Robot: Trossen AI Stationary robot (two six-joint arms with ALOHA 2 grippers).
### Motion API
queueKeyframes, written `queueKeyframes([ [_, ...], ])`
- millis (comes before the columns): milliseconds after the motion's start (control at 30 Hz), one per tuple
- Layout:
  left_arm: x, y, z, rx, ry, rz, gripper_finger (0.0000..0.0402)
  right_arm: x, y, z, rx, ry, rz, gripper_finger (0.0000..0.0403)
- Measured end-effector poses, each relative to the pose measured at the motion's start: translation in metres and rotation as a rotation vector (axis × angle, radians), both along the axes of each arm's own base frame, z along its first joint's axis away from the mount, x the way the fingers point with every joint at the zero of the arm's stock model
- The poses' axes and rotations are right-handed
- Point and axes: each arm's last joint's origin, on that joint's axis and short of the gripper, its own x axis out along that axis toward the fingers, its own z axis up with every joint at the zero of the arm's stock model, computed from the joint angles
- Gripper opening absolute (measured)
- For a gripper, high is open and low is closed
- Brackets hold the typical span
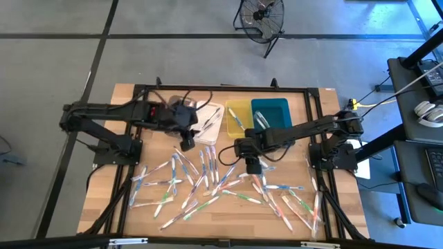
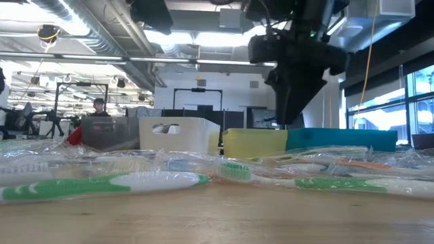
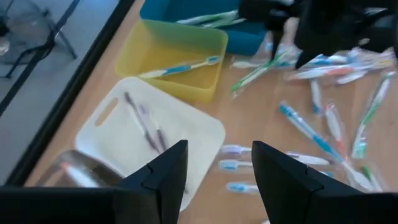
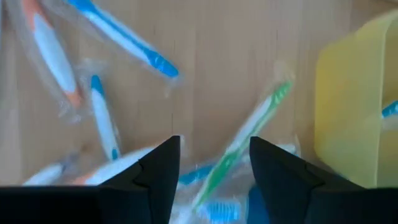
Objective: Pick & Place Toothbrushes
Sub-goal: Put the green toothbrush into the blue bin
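Toothbrushes [image 1: 208,181] lie scattered across the front of the tabletop [image 1: 124,111], w/ a few already in the white, yellow & teal bins. Right end effector [image 4: 214,163] hangs fingers apart, empty, over a green-handled one near the yellow bin [image 4: 354,99]. Left end effector [image 3: 219,171] hovers part open & empty over the white bin [image 3: 134,140].

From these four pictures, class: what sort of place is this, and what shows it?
Probably a robotics lab or workshop: exposed ceiling ducts, a floor fan, workstation desks beside the wooden table, and a person among distant equipment.
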Motion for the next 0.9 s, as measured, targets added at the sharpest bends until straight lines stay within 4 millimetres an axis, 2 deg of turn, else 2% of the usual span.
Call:
queueKeyframes([
  [200, -0.015, -0.005, -0.019, -0.005, -0.145, -0.022, 0.0173, 0.007, -0.013, -0.006, 0.002, -0.015, -0.042, 0.0209],
  [400, -0.020, -0.009, -0.028, -0.008, -0.226, -0.040, 0.0173, 0.007, -0.026, -0.015, 0.018, -0.031, -0.131, 0.0198],
  [633, -0.016, -0.010, -0.034, 0.002, -0.242, -0.056, 0.0171, -0.006, -0.034, -0.038, 0.021, 0.013, -0.186, 0.0181],
  [900, -0.012, -0.010, -0.031, 0.008, -0.281, -0.061, 0.0172, -0.001, -0.034, -0.042, 0.027, -0.066, -0.164, 0.0177],
])
